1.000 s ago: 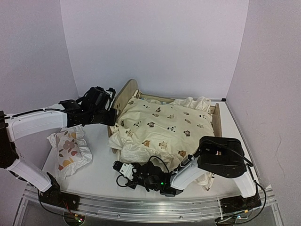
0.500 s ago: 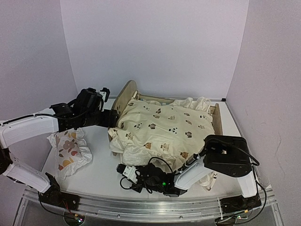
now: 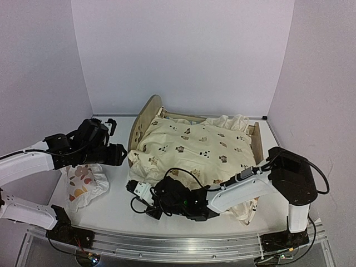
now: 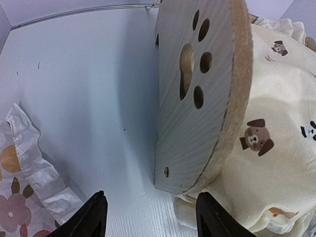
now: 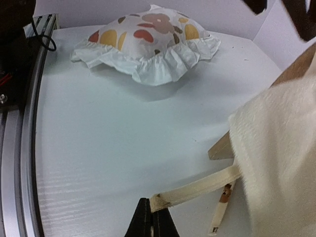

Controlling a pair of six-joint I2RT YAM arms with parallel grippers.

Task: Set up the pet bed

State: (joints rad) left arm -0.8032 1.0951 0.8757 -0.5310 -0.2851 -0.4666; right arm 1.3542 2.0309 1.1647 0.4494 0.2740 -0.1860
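My right gripper (image 5: pixel 151 210) is pinched fully closed on a cream tie (image 5: pixel 197 190) that trails from the near corner of the cushion (image 3: pixel 194 147). The pet bed (image 3: pixel 143 114) lies just ahead of that hand and to its right, its long axis running away from the headboard (image 4: pixel 197 89) to the footboard (image 3: pixel 256 139). My left gripper (image 4: pixel 150 207) hangs wide open and holds nothing. The headboard's paw-print face is straight ahead of it, apart from the fingers, and the pillow (image 4: pixel 24 187) is low to its left. I judge the left hand nearer the headboard, though the right one has the tie.
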